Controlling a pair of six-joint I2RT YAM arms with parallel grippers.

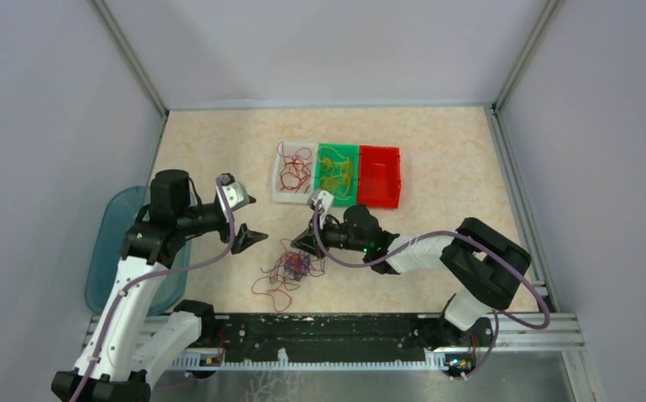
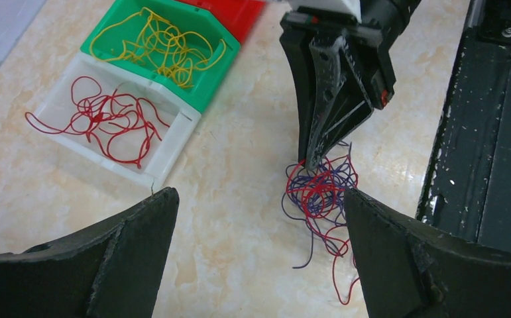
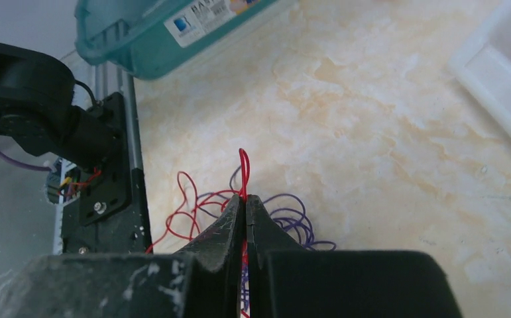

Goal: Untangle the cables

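A tangle of thin red and dark purple cables [image 1: 290, 270] lies on the table in front of the bins; it also shows in the left wrist view [image 2: 320, 192]. My right gripper [image 1: 302, 245] is shut on a red cable [image 3: 243, 167] at the top of the tangle, a loop of it sticking out past the tips [image 3: 245, 199]. My left gripper [image 1: 250, 219] is open and empty, above the table just left of the tangle. A white bin [image 1: 294, 172] holds red cables [image 2: 103, 119]. A green bin [image 1: 338, 172] holds yellow cables [image 2: 163, 45].
A red bin [image 1: 379, 176] stands right of the green one. A teal tub [image 1: 105, 251] sits at the table's left edge, also in the right wrist view [image 3: 166, 26]. A black rail [image 1: 336, 331] runs along the near edge.
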